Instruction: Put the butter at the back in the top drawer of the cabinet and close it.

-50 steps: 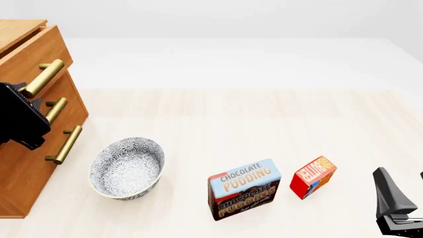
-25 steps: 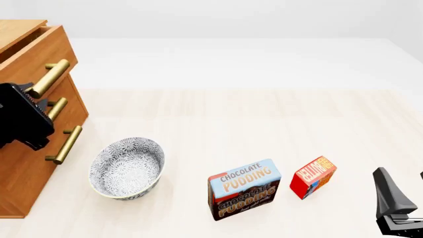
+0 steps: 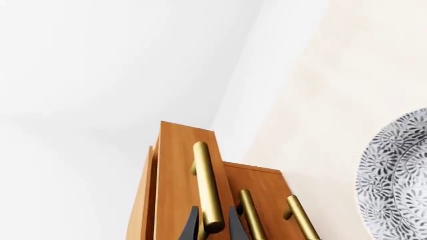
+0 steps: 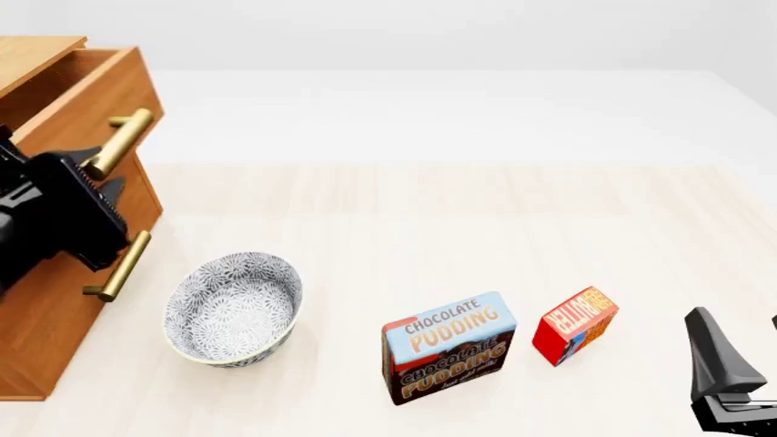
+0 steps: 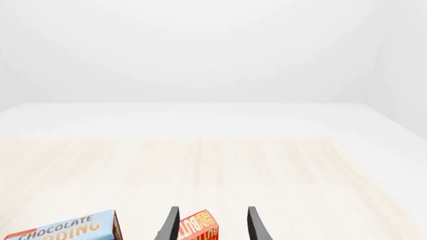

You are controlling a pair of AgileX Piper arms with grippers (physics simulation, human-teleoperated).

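Observation:
The orange-brown cabinet [image 4: 49, 300] stands at the table's left edge. Its top drawer [image 4: 85, 96] is pulled partly out, and my left gripper [image 4: 95, 168] is shut on that drawer's brass handle [image 4: 127, 135]. In the left wrist view the fingertips [image 3: 193, 227] clamp the handle [image 3: 207, 185] of the top drawer [image 3: 177, 175]. The butter [image 4: 576, 325], a small red box, stands on the table at the front right. My right gripper [image 4: 743, 350] hangs open to the right of it. The right wrist view shows the butter [image 5: 199, 227] ahead of the open gripper [image 5: 212, 227], apart from it.
A patterned bowl [image 4: 233, 308] sits on the table just in front of the cabinet, below the lower handles [image 4: 119, 266]. The blue-and-brown Chocolate Pudding box [image 4: 449, 346] stands upright just left of the butter. The bowl's rim [image 3: 393, 175] also shows in the left wrist view.
My left gripper has moved right while holding the handle, and the top drawer has slid further out of the cabinet. The right arm, butter, pudding box and bowl have not moved.

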